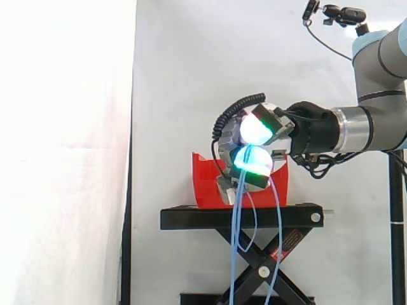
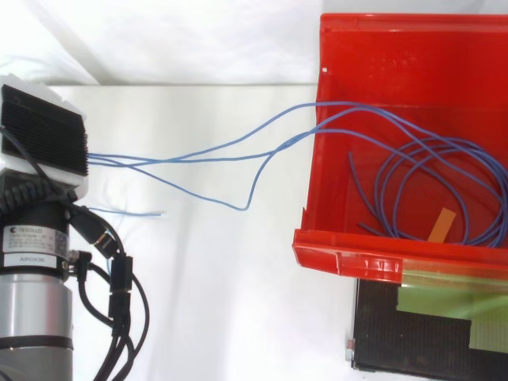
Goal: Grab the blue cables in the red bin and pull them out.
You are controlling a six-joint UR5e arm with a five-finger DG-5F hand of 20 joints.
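The hand point(image 1: 273, 133) is held in front of the red bin point(image 1: 206, 184), level with its upper rim and above the black stand point(image 1: 191, 219). Its fingers are curled, and the glowing white-green pads point(image 1: 253, 130) are pressed together on the blue cables point(image 1: 238, 216). From that pinch several strands hang down past the edge of the stand. From above, the hand point(image 2: 44, 131) is well clear of the bin's left wall point(image 2: 311, 159). The cables point(image 2: 238, 147) run from it across the white surface and over that wall. The rest of them lie in loose loops on the bin floor, beside a small orange strip point(image 2: 443, 225).
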